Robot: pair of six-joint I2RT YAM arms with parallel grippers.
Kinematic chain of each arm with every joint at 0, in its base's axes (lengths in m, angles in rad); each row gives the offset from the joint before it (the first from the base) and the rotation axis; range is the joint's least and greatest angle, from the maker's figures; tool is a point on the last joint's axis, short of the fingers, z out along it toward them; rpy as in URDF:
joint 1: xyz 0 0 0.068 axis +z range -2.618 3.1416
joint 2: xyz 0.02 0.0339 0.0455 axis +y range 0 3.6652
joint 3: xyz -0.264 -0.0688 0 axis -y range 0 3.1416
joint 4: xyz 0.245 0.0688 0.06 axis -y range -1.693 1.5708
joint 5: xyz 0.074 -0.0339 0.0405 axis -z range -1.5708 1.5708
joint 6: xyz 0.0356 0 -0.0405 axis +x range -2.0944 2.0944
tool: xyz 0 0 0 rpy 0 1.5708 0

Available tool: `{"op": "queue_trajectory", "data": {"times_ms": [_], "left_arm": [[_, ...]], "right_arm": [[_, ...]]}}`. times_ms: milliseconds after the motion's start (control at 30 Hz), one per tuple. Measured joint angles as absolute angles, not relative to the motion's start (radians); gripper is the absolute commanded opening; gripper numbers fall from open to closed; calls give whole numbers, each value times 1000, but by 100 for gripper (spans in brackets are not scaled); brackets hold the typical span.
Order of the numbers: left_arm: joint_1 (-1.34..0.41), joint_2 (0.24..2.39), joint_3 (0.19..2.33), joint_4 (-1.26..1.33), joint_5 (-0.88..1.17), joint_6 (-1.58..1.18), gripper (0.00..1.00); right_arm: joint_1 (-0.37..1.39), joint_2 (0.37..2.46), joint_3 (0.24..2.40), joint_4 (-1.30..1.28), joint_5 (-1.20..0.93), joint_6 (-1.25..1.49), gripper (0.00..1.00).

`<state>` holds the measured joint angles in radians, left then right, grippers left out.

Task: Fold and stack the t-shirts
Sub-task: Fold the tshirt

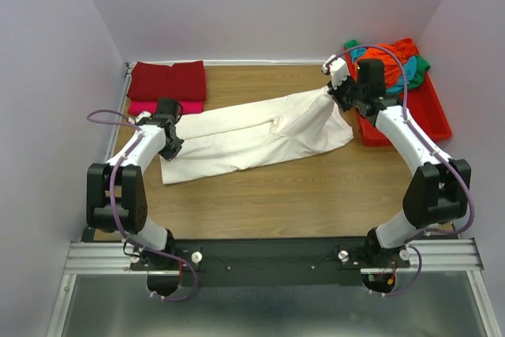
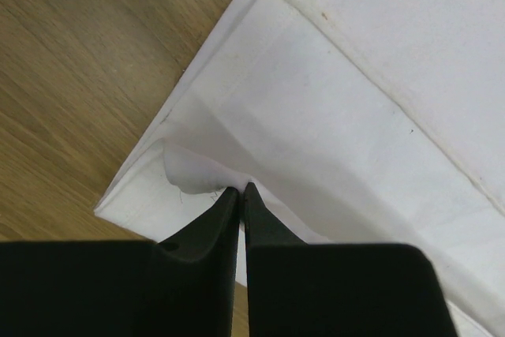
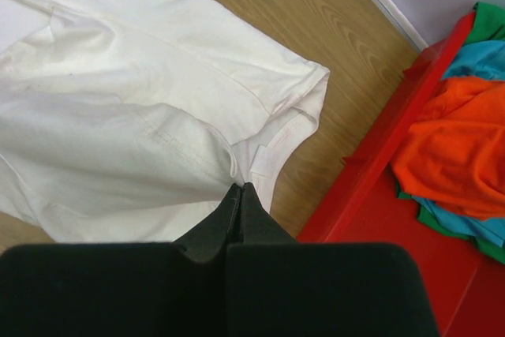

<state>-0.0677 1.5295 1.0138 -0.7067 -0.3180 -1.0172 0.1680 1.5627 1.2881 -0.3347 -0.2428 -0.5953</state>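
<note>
White shirt point(image 1: 260, 136) lies mid-table on the wood top point(image 1: 316, 187), with lilac walls point(image 1: 276, 5) around. Two are folded at ten o'clock: red shirt point(image 1: 167, 80) over pink shirt point(image 1: 142, 106). Three lie crumpled in one tray point(image 1: 434, 116) at two o'clock. The white one is clamped by both the left gripper point(image 2: 241, 189) and the right gripper point(image 3: 241, 187).

pale lilac walls point(image 1: 276, 5) enclose wooden table point(image 1: 300, 187).

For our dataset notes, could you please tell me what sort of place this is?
Probably a lab test cell, not a home: plain lilac walls box in a wooden table, a left arm and right arm are bolted to a metal rail, and a red tray holds crumpled t-shirts.
</note>
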Motion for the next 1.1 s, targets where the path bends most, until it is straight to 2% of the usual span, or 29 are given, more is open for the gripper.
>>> {"op": "queue_trajectory", "data": {"times_ms": [433,1100], "left_arm": [[-46,1555,1021,-696,-322,-1013,12],[-32,1596,1037,-694,-322,-994,12]], "right_arm": [[168,1672,1406,-330,-257,-591,1],[168,1783,1475,-331,-268,-575,1]]}}
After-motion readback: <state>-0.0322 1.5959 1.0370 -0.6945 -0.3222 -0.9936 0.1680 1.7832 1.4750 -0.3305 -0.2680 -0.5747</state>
